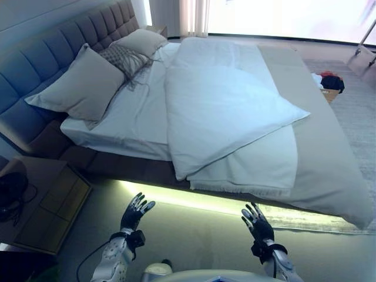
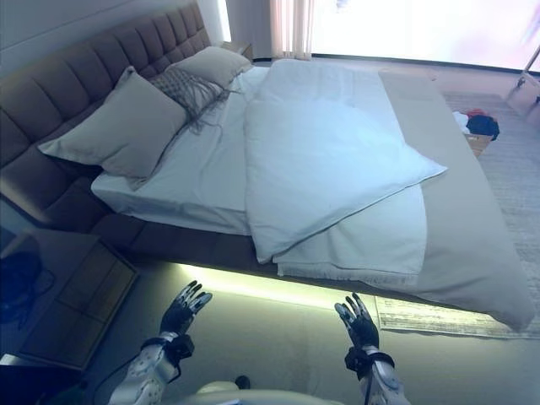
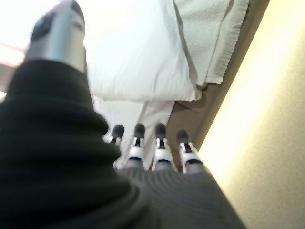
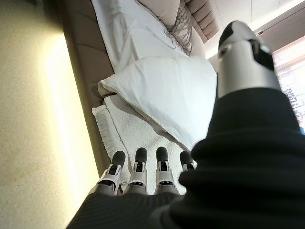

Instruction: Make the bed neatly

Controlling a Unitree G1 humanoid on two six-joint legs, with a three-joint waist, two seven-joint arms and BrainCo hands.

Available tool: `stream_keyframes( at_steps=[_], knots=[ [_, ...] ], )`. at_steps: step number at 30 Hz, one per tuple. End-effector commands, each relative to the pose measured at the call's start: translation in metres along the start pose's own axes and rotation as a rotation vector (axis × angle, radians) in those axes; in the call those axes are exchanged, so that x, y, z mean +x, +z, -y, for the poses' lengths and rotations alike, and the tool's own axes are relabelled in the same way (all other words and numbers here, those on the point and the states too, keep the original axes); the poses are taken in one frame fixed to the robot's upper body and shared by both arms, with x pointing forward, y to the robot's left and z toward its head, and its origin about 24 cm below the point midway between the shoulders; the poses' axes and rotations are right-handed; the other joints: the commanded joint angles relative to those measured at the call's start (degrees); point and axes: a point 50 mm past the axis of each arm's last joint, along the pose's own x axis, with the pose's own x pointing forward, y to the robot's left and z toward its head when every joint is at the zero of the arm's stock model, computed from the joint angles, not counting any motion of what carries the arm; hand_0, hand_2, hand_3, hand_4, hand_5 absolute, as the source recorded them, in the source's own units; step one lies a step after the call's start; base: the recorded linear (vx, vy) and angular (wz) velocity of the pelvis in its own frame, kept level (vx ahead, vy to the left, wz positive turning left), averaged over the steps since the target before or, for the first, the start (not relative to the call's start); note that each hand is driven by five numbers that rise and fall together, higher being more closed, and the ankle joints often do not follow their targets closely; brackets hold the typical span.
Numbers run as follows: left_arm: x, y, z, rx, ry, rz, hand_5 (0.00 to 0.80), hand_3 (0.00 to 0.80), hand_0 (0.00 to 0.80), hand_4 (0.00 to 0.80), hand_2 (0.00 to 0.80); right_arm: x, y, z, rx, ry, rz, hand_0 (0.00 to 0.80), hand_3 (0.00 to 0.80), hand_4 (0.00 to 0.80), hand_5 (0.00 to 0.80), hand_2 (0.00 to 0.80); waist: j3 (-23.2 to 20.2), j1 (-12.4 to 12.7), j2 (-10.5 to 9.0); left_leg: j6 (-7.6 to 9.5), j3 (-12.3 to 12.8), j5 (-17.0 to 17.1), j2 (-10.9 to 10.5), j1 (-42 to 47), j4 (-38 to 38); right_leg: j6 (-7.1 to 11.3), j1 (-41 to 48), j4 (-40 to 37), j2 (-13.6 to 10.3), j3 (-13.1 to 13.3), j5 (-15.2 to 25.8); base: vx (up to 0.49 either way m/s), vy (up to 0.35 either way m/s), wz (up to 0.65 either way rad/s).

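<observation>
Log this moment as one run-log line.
left hand open, empty | right hand open, empty | duvet folded back, untouched | pillows at headboard

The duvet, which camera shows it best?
The left eye view: the whole white duvet shows, folded back diagonally with one corner hanging over the near bed edge. The right eye view shows much the same. Each wrist view catches only part of the duvet past the fingers.

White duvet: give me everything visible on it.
The white duvet looks like soft, puffy cloth. It lies crooked across the middle of the mattress, one corner folded back into a point toward the grey bedspread. Its near edge droops over the bed's side, on top of a textured white blanket. Neither hand touches it.
</observation>
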Motion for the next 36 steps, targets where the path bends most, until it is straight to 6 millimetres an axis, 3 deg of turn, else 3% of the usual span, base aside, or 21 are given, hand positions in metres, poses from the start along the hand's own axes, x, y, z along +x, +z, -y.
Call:
stream_keyframes(
  at_steps=[1, 10, 14, 16, 19, 21, 25, 28, 32, 36],
  knots=[
    [0.015, 0.043, 0.008, 0.005, -0.031, 0.184, 0.000, 0.000, 0.000, 0.000, 0.000, 0.012, 0.024, -0.021, -0.001, 0.075, 0.107, 0.000, 0.000, 0.000, 0.000, 0.000, 1.12, -0.51, -1.33, 2.90, 1.87, -4.75, -0.72, 2.25, 3.86, -0.47, -4.04, -3.37, 0.34, 1.08, 10.80, 0.022, 0.076, -0.04],
    [0.017, 0.033, 0.007, 0.004, -0.019, 0.134, 0.000, 0.000, 0.000, 0.000, 0.000, 0.016, 0.027, -0.022, 0.018, 0.050, 0.120, 0.000, 0.000, 0.000, 0.000, 0.000, 1.39, 0.26, -0.75, 4.55, 1.07, -5.59, -2.42, 1.96, 5.30, 0.85, -4.65, 0.72, -3.01, 0.89, 9.92, 0.056, 0.121, 0.00],
    [0.019, 0.032, 0.007, 0.063, -0.060, 0.119, 0.000, 0.000, 0.000, 0.000, 0.000, 0.016, 0.030, -0.026, 0.062, 0.021, 0.149, 0.000, 0.000, 0.000, 0.000, 0.000, 3.01, 1.58, -0.02, 7.39, -1.21, -8.12, -5.49, -1.19, 11.57, 0.31, -9.43, 13.88, -8.10, 1.74, 11.22, 0.057, 0.205, 0.09],
    [0.018, 0.031, 0.006, 0.079, -0.071, 0.111, 0.000, 0.000, 0.000, 0.000, 0.000, 0.013, 0.028, -0.024, 0.093, -0.001, 0.156, 0.000, 0.000, 0.000, 0.000, 0.000, 3.70, 1.72, 1.02, 8.78, -2.10, -8.81, -6.86, -2.15, 13.25, -0.43, -13.48, 24.26, -9.74, 4.28, 12.55, 0.088, 0.275, 0.22],
    [0.014, 0.030, 0.002, 0.089, -0.061, 0.100, 0.000, 0.000, 0.000, 0.000, 0.000, 0.006, 0.023, -0.018, 0.119, 0.002, 0.152, 0.000, 0.000, 0.000, 0.000, 0.000, 4.02, 0.84, 2.12, 9.88, -2.66, -9.12, -8.23, -2.53, 13.39, -0.79, -19.37, 30.32, -8.08, 6.49, 15.50, 0.103, 0.194, 0.46],
    [0.013, 0.031, -0.001, 0.071, -0.047, 0.096, 0.000, 0.000, 0.000, 0.000, 0.000, 0.005, 0.021, -0.015, 0.103, 0.012, 0.145, 0.000, 0.000, 0.000, 0.000, 0.000, 4.40, 0.30, 1.69, 10.15, -3.14, -9.86, -9.20, -2.22, 13.39, -0.38, -21.89, 27.72, -7.12, 6.58, 16.98, 0.147, 0.042, 0.15],
    [0.016, 0.034, -0.003, 0.065, -0.041, 0.098, 0.000, 0.000, 0.000, 0.000, 0.000, 0.012, 0.030, -0.012, 0.102, 0.022, 0.171, 0.000, 0.000, 0.000, 0.000, 0.000, 5.58, -1.09, -1.33, 9.26, -6.01, -12.95, -12.13, -0.45, 13.61, 2.39, -24.91, 8.37, -5.94, 5.03, 22.28, 0.238, -0.119, 0.02],
    [0.016, 0.034, -0.006, 0.065, -0.050, 0.102, 0.000, 0.000, 0.000, 0.000, 0.000, 0.016, 0.033, -0.010, 0.090, 0.029, 0.169, 0.000, 0.000, 0.000, 0.000, 0.000, 5.59, -1.78, -1.80, 9.17, -6.73, -15.00, -12.11, 1.53, 13.06, 3.45, -25.57, -2.09, -4.66, 3.62, 24.83, 0.361, -0.163, 0.17],
    [0.010, 0.025, -0.008, 0.069, -0.061, 0.084, 0.000, 0.000, 0.000, 0.000, 0.000, 0.011, 0.027, -0.002, 0.095, 0.023, 0.159, 0.000, 0.000, 0.000, 0.000, 0.000, 5.21, -2.03, -2.26, 10.01, -6.72, -17.11, -12.11, 2.57, 14.47, 3.84, -26.15, -5.14, -4.08, 2.31, 25.72, 0.389, -0.159, 0.20],
    [0.004, 0.016, -0.011, 0.061, -0.045, 0.058, 0.000, 0.000, 0.000, 0.000, 0.000, 0.007, 0.019, 0.004, 0.089, 0.023, 0.133, 0.000, 0.000, 0.000, 0.000, 0.000, 4.87, -2.62, -2.58, 10.00, -6.47, -19.94, -11.67, 3.94, 18.19, 3.47, -25.87, -2.78, -4.77, 2.77, 24.96, 0.538, -0.262, 0.22]
  ],
)
